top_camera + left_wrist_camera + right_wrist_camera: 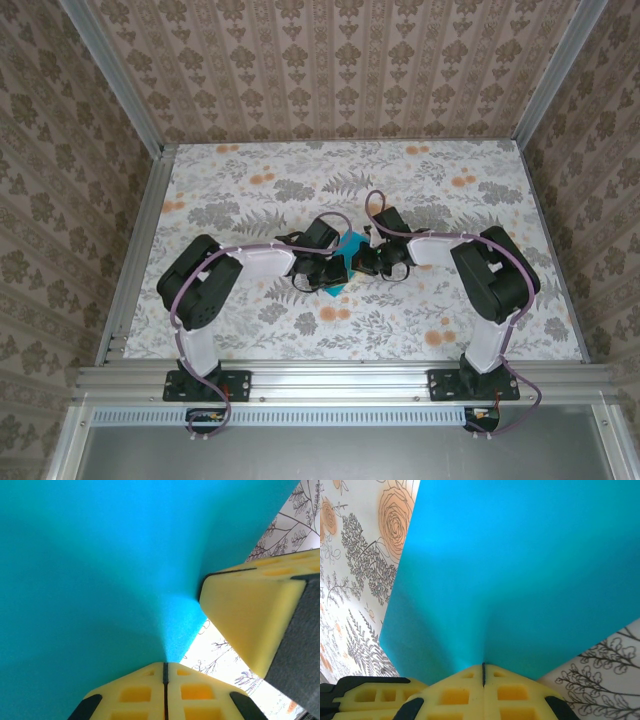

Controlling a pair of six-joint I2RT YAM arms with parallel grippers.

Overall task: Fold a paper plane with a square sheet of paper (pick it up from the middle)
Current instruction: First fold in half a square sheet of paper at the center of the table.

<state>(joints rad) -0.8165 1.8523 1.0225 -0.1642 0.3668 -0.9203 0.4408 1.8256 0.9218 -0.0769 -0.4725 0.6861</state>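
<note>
Looking at one square sheet of paper (346, 262), plain turquoise-blue, being held over the middle of the table (440, 190), squeezed between two grippers. Spreading wide and unmarked in front of the left wrist camera, the sheet (100, 580) bending into a soft ridge above the pinch point (no sharp crease visible). Doing much the same before the right wrist camera, sheet (520, 570) sloping away with the tabletop showing past two of its edges. Not managing to tell from above whether touching the tabletop or hanging clear.

Gripping it from the left: one left gripper (322, 272) (164, 666), yellow pads (137, 692) pressing flat together with the paper caught in the seam. Gripping it from the right: one right gripper (366, 262) (483, 666), pads (455, 696) likewise clenching on the sheet. Sitting very near each other, with the right gripper's yellow finger (240, 610) touching the paper beside the left one.

Counting outward: two arms, left arm (200, 285) and right arm (490, 275), reaching inward; one floral table; three wallpapered walls (330, 70).
</note>
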